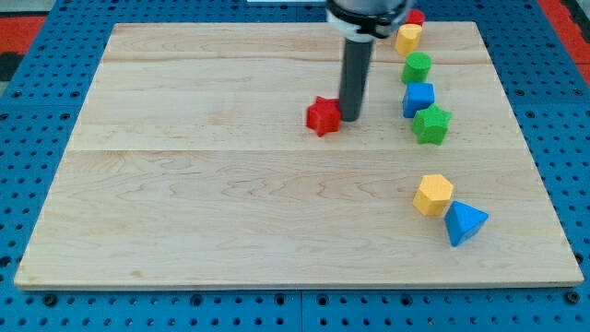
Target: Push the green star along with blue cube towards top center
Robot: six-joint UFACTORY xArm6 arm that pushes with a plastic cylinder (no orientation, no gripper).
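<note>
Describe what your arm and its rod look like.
My arm ends in a wide light grey round housing at the view's top, cut off by the frame. A straight dark grey rod hangs from it, plain and smooth, down to my tip. No cables or markings show.

Arm body (367, 11) cut off by the view's top; red block (416, 17) half hidden behind yellow block (408, 38).

The bench (230, 194) is pale wood, matt, with visible grain and plank seams. The green star (431, 124) and blue cube (418, 99) look like smooth, matt painted blocks. The rod above my tip (351, 120) is dark with a dull sheen.
</note>
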